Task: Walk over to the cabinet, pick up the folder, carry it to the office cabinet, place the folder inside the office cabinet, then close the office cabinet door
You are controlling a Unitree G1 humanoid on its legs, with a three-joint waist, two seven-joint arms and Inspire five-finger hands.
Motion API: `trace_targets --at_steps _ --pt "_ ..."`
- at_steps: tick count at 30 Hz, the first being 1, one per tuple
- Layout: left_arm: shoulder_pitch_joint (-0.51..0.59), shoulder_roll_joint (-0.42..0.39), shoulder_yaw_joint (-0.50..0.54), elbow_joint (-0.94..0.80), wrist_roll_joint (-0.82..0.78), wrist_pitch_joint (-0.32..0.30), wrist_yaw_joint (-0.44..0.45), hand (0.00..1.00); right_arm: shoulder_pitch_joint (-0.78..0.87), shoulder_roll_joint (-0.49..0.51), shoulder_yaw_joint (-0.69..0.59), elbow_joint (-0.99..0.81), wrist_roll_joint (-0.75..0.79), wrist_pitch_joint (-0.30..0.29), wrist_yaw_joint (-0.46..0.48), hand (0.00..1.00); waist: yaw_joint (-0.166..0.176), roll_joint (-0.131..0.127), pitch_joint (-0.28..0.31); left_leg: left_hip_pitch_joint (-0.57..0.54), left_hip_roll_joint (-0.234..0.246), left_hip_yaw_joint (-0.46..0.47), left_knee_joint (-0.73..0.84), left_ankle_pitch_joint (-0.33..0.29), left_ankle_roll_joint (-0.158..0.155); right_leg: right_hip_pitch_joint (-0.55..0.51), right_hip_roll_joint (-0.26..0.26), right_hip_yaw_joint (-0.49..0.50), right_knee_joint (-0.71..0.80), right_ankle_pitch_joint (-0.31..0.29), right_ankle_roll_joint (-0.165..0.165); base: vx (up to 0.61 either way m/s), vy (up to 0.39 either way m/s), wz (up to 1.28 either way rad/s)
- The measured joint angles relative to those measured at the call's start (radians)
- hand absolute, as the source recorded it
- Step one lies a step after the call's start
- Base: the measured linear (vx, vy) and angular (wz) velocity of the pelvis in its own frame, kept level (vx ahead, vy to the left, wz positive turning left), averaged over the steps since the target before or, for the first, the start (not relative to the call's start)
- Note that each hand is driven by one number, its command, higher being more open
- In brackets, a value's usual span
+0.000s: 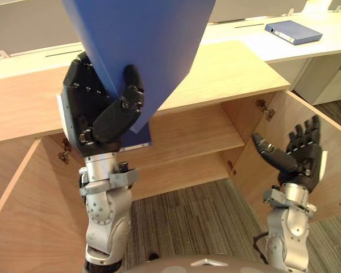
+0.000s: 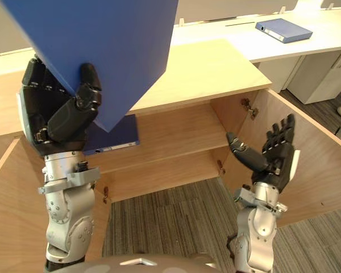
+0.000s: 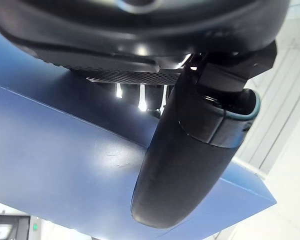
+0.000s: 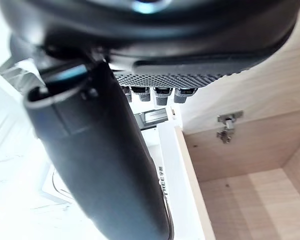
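My left hand (image 1: 94,108) is raised in front of the open cabinet and shut on a blue folder (image 1: 142,45). Its thumb (image 3: 190,160) presses on the folder's flat cover (image 3: 65,165), with the fingers behind it. The folder stands up out of the hand, its lower corner hanging just before the cabinet's upper shelf (image 1: 187,133). The wooden office cabinet (image 1: 216,74) has both doors swung open. To the right my right hand (image 1: 298,153) is open and holds nothing, palm facing left beside the right door (image 1: 253,170).
A second blue folder (image 1: 292,31) lies on the white desk (image 1: 307,54) behind the cabinet at the far right. The left door (image 1: 23,216) stands open beside my left arm. Grey carpet (image 1: 187,216) runs in front of the cabinet. White low cabinets (image 1: 329,79) stand right.
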Motion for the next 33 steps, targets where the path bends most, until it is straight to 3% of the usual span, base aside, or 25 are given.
trace_targets --at_steps 4,13,25,33 --pt "0.0 0.022 -0.02 0.062 -0.258 0.0 -0.139 0.0 -0.057 -0.089 -0.016 -0.007 0.007 -0.002 0.005 1.0 0.0 0.007 -0.012 0.002 -0.003 0.002 0.0 0.0 0.001 -0.001 -0.002 0.006 0.001 0.002 0.003 -0.05 0.026 -0.03" --pt "0.002 0.13 -0.072 0.159 -0.378 0.027 -0.331 0.0 -0.195 -0.299 -0.046 0.004 0.129 -0.03 0.085 1.0 -0.001 0.029 -0.027 0.001 -0.004 -0.004 0.0 0.004 0.004 0.001 -0.003 -0.001 0.003 0.003 0.004 -0.02 0.01 0.01" --pt "-0.002 0.215 -0.073 0.226 -0.388 0.045 -0.414 0.0 -0.252 -0.491 -0.023 0.119 0.161 -0.034 0.246 1.0 0.0 0.012 -0.036 -0.018 -0.005 -0.019 -0.001 0.011 0.005 -0.006 -0.004 -0.013 0.0 0.005 0.001 0.0 0.003 0.03" --pt "-0.046 0.248 -0.061 0.284 -0.388 0.045 -0.441 0.0 -0.323 -0.578 0.089 0.21 0.157 -0.029 0.311 1.0 0.001 0.007 -0.038 -0.032 -0.005 -0.027 -0.001 0.021 0.01 -0.015 -0.004 -0.018 -0.002 0.016 0.003 -0.03 0.011 0.03"
